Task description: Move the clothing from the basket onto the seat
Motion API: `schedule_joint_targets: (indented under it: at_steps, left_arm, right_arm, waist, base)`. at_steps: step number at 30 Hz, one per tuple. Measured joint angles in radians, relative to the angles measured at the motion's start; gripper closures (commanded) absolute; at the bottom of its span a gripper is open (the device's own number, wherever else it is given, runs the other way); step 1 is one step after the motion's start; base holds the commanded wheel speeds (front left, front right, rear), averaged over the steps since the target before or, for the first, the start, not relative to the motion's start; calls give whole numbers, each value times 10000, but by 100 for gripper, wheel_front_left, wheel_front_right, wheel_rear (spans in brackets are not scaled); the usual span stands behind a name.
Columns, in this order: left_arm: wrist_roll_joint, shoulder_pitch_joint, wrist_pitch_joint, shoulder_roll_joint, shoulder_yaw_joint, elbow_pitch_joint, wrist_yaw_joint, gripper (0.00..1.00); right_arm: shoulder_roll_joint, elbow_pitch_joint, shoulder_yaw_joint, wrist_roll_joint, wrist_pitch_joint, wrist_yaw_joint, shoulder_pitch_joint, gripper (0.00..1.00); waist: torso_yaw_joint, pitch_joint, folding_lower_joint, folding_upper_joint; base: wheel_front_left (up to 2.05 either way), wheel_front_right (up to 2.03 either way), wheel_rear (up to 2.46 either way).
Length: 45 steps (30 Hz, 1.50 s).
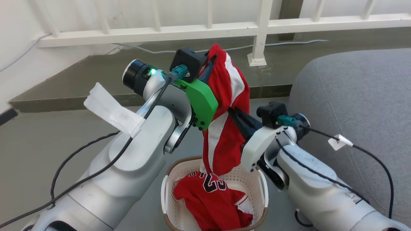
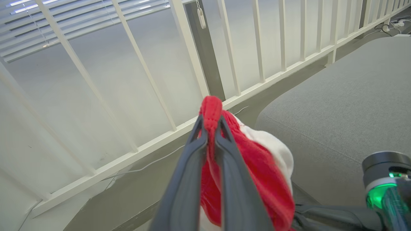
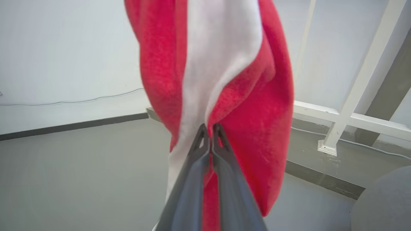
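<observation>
Head view: shorts [image 1: 224,106] hang mid-frame, above the basket. Left end effector [image 1: 210,65] holds their top edge, upper centre. Its fingers are mostly hidden by cloth and the green cover [image 1: 200,102]. Right end effector [image 1: 232,112] is clenched on a fold lower down, at centre, with its tips buried in fabric.

The hem reaches down to the basket [image 1: 165,195], bottom centre, whose near rim is cut off by the frame edge. Jersey [image 1: 212,199] lies crumpled inside it, with number 23 upright. Cannot tell whether hem and jersey touch. Seat [image 1: 353,96] fills the right side, cut off at the edge and apart from the shorts.

Left wrist view gives the grip close up. Both fingers are shut on a bunched red edge that pokes past the tips, with the white stripe to the right. The seat is at right and the railing [image 2: 192,64] behind.

Right wrist view: fingers are pressed together where white stripe meets red. The cloth is blurred and its top is cut off. Grey floor [image 3: 80,176] lies lower left.
</observation>
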Motion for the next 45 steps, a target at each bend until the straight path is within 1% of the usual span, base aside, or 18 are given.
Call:
schedule_joint_targets:
  at_steps: [5, 6, 7, 8, 9, 17, 21, 23, 24, 29, 32, 37, 45]
  left_arm:
    - [0, 40, 50, 105, 65, 230, 40, 100]
    - [0, 54, 12, 123, 113, 247, 102, 100]
    - [-2, 66, -63, 125, 217, 257, 163, 81]
    - [-2, 66, -104, 140, 290, 265, 192, 55]
    - [-4, 70, -165, 150, 336, 272, 217, 0]
    - [-349, 429, -589, 146, 554, 299, 244, 0]
    - [-627, 823, -754, 144, 610, 261, 240, 0]
    - [-627, 931, -802, 144, 545, 244, 192, 0]
    - [-627, 991, -825, 142, 500, 238, 174, 0]
    - [-715, 1327, -844, 136, 288, 234, 8, 0]
    - [-955, 1565, -918, 136, 226, 190, -75, 0]
    - [-976, 1825, -1016, 136, 50, 119, -155, 0]
    - [-965, 2167, -1106, 138, -332, -31, -255, 0]
  right_arm:
    - [-4, -25, -493, -33, 0, -165, -234, 100]
    - [-4, -40, -623, -71, 0, -184, -290, 100]
    - [-6, -75, -736, -107, 0, -196, -343, 100]
    - [-17, -121, -840, -115, 0, -257, -411, 100]
    - [-54, -186, -951, -140, 0, -261, -480, 100]
    - [-755, -575, -1789, -301, 0, -430, -738, 100]
    - [-1093, -832, -2182, -408, 0, -435, -738, 100]
    - [-1260, -938, -2330, -502, 0, -462, -737, 100]
    - [-1344, -993, -2437, -531, 0, -527, -736, 100]
    - [-1831, -1250, -2922, -546, 0, -537, -643, 100]
    - [-2136, -1494, -3229, -546, 0, -696, -594, 100]
    - [-2617, -1925, -3682, -573, 0, -773, -421, 100]
    - [-2938, -2456, -4092, -637, 0, -784, -22, 100]
  waist:
    - [-257, 93, 0, 0]
    - [-311, 111, 0, 0]
    - [-364, 129, 0, 0]
    - [-421, 146, 0, 0]
    - [-476, 162, 0, 0]
    - [-924, 255, 0, 0]
    - [-1237, 285, 0, 0]
    - [-1379, 292, 0, 0]
    - [-1456, 296, 0, 0]
    - [-1868, 315, 0, 0]
    - [-2150, 330, 0, 0]
    - [-2667, 371, 0, 0]
    - [-3630, 464, 0, 0]
  base:
    - [0, 0, 0]
    - [0, 0, 0]
    - [0, 0, 0]
    - [0, 0, 0]
    - [0, 0, 0]
    - [0, 0, 0]
    - [0, 0, 0]
    - [0, 0, 0]
    - [0, 0, 0]
    - [0, 0, 0]
    - [0, 0, 0]
    - [0, 0, 0]
    - [0, 0, 0]
